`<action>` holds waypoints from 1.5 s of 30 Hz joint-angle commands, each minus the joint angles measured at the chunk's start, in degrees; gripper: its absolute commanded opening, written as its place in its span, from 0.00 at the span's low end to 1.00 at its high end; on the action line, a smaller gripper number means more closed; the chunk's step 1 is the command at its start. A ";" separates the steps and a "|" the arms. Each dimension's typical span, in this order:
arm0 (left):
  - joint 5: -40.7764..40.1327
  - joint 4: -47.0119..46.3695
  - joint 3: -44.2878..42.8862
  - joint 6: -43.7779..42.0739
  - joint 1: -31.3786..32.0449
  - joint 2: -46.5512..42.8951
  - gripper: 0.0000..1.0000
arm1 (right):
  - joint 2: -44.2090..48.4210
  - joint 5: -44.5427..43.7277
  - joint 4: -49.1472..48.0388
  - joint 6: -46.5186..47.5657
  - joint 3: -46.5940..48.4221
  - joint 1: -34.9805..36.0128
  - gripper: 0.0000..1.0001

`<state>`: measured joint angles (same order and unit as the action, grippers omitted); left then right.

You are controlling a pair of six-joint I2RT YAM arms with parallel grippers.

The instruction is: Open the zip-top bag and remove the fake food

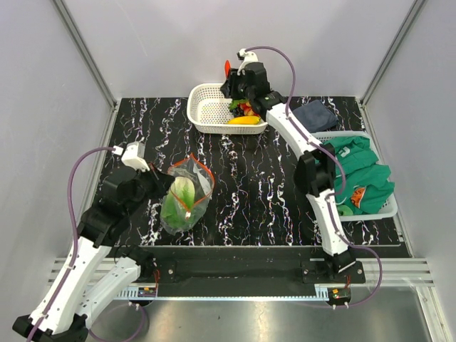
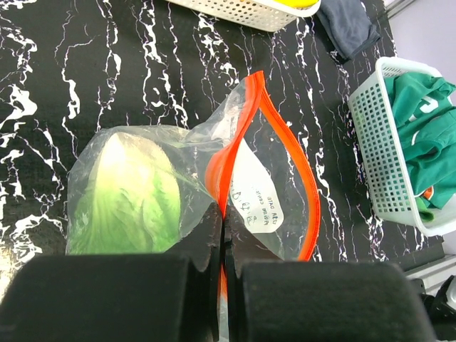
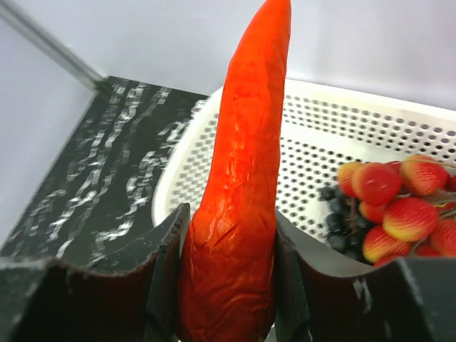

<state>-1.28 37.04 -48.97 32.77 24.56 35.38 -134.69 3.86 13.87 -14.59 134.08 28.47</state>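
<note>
Nearest the arm bases, the left gripper [image 2: 222,260] has its two blocky black fingers pressed together on the red-orange zip track [image 2: 288,157] of the zip-top bag [image 1: 187,194], pinching the rim at its near end. The bag is clear, crinkled soft plastic and hangs above the black, white-veined marble-pattern table [image 1: 249,185]. Its mouth gapes in a long loop. A white label [image 2: 255,203] with handwriting is on the film just inside the loop. The lettuce [image 2: 128,192] is still in the bag's closed end, a rounded, ribbed leafy lump that is pale yellow at the core and bright green at the edges.

To the right stands a white lattice basket [image 2: 377,142] heaped with green cloth [image 1: 363,171]. A dark blue-grey folded cloth [image 1: 315,114] lies just behind it.

At the far edge, the right gripper [image 3: 231,221] is clamped on the red pepper [image 3: 239,164], a long, tapering, glossy orange-red piece with a wrinkled skin. The pepper stands upright between the curved dark fingers and blocks much of the wrist view. The gripper hangs over the right end of the white perforated basket [image 1: 203,89]. That end of the basket holds red-and-yellow strawberries [image 3: 399,199], a dark grape bunch [image 3: 340,224] and a yellow banana [image 1: 244,120] lying against the near wall.
</note>
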 commanded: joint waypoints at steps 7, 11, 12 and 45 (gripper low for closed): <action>2.60 -1.88 -4.03 -0.69 0.05 1.36 0.00 | -17.18 4.32 2.74 -1.23 19.82 -4.47 0.41; 2.68 -2.67 -3.15 -0.78 0.14 2.41 0.00 | -17.97 4.23 2.57 -0.09 19.82 -4.47 0.54; 2.68 -2.93 -3.06 -0.78 0.14 2.68 0.00 | -18.23 4.32 2.57 0.09 19.90 -4.47 0.60; 1.54 -3.73 -4.20 2.29 0.14 4.53 0.00 | 22.61 14.69 17.44 -1.93 -23.45 8.88 1.00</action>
<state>0.23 36.32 -49.93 34.79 24.56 41.08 -123.31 16.53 34.39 -17.34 123.92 33.30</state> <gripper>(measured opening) 0.009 0.994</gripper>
